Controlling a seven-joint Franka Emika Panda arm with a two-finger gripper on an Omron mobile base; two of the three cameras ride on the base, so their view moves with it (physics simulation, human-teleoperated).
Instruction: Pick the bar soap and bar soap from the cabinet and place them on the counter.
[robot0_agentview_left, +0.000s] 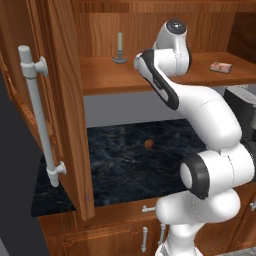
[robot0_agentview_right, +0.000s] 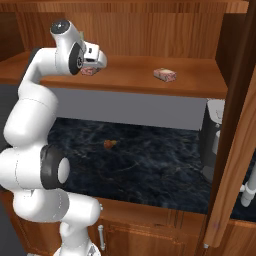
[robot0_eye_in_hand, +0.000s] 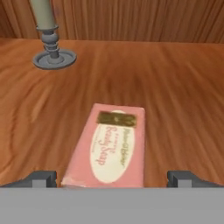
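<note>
Gripper (robot0_eye_in_hand: 112, 178) spread wide, holding nothing — bar soap (robot0_eye_in_hand: 109, 146) lies between; long axis pointing away.

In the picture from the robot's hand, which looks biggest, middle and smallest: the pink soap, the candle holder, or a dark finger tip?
1. Soap, though it's not nearest the camera.
2. Candle holder.
3. Finger tip.

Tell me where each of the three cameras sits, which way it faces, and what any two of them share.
Left base view: behind the arm's left, facing the cabinet shelf and counter; the arm rises lower right.
Right base view: behind the arm's right, same scene; the arm rises lower left.
Hand view: on the hand, looking along the open gripper at a bar soap between its fingertips.
Shared: both base views show the second bar soap; the left base and hand views show the candle.
</note>
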